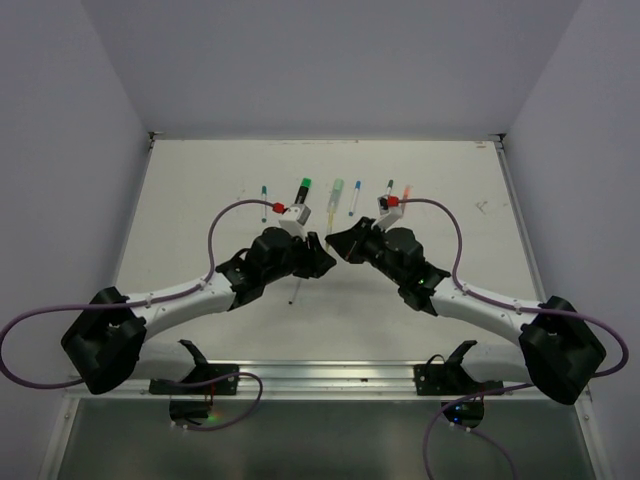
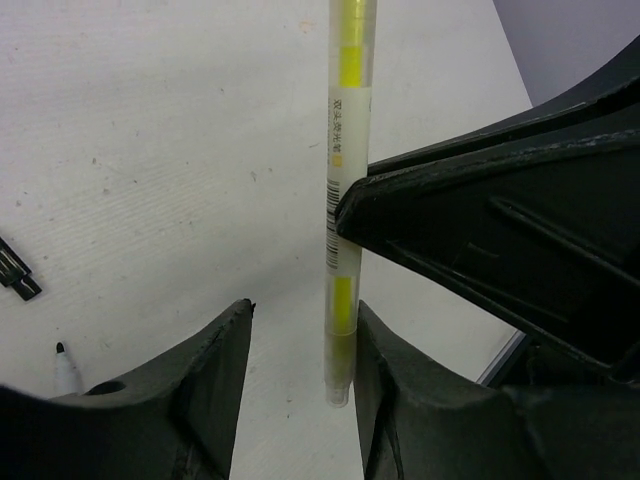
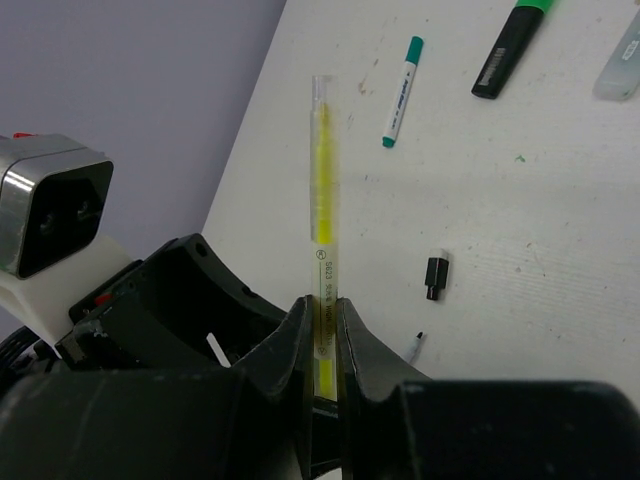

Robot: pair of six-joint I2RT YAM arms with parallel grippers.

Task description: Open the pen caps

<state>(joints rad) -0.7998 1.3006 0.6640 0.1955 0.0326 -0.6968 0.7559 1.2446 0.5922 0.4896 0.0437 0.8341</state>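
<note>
Clear cap (image 2: 340, 385) sits on yellow highlighter (image 3: 322, 190). The right gripper (image 3: 322, 305) clenches the highlighter; left gripper (image 2: 303, 310) is released, straddling cap, a gap visible only from left wrist.

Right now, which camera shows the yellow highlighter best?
The left wrist view: the yellow highlighter fills it close up, label sharp, inside the left gripper. The right wrist view shows the part beyond the right gripper. From above much of it shows, but only as a thin strip.

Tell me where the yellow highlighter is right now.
At the centre of the top view, the highlighter spans the gap between the right pincer, which is shut on it, and the open left pincer, whose fingers flank its other end.
</note>
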